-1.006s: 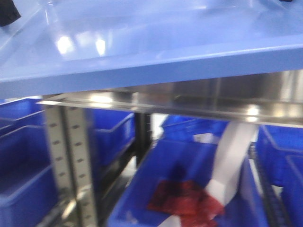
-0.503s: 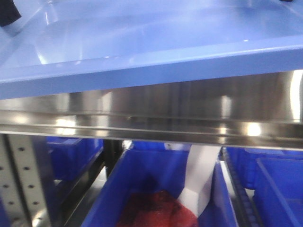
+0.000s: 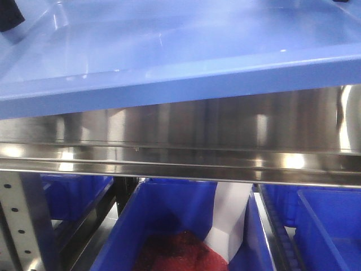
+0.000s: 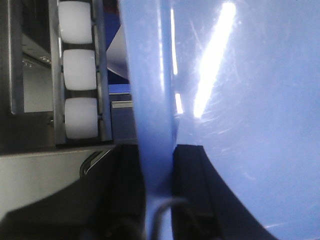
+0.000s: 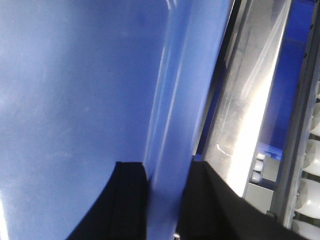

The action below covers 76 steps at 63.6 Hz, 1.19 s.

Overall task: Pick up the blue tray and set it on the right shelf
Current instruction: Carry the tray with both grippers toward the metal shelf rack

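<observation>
The light-blue tray fills the top of the front view, held level just above the broad steel front rail of the right shelf. In the left wrist view my left gripper is shut on the tray's rim, with a black finger on each side. My right gripper is shut on the opposite rim, right beside the shelf's steel edge. A dark bit of the left gripper shows at the tray's top-left corner.
Deep dark-blue bins sit on the level below the rail, one holding a red bag and a white strip. A perforated upright stands at the lower left. White rollers line the rack beside the tray.
The steel rail has widened across the view under the tray, and the upright and bins have slid left. The tray stays fixed in both grippers.
</observation>
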Tool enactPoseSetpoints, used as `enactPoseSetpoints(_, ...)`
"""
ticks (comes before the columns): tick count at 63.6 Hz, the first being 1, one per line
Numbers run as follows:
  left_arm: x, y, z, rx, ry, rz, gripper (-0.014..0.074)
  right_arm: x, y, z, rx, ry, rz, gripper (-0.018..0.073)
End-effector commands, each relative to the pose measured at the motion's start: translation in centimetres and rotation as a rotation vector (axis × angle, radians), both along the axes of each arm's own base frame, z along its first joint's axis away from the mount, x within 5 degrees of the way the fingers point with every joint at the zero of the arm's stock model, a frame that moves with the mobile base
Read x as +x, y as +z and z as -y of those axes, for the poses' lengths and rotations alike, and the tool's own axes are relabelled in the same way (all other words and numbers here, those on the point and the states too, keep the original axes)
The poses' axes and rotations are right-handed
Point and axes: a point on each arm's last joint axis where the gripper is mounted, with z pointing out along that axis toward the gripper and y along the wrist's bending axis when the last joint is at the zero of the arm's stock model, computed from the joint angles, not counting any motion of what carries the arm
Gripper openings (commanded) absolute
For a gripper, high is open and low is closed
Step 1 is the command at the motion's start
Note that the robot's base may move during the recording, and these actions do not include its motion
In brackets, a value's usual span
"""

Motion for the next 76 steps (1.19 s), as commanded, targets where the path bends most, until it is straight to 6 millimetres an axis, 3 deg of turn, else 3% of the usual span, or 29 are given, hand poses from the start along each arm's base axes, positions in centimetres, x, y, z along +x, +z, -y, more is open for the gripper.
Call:
enactPoseSetpoints(1,-0.7,1.2,-0.1,0.003,-0.042,0.048,-0.0048,-0.2,1.9,0.6,0.006,0.017,0.119,0.0065)
enactPoseSetpoints(61,-0.4,1.5,0.0,-0.021,-0.035,0.086,-0.0048,-0.3,1.9,0.5,0.009,0.017,0.108,0.0065)
enactPoseSetpoints(76,2.1,5.7,0.0,-0.057,0.003,0.307,-0.0048,0.0,4.4,0.4,0.062,0.009,0.171,0.0065)
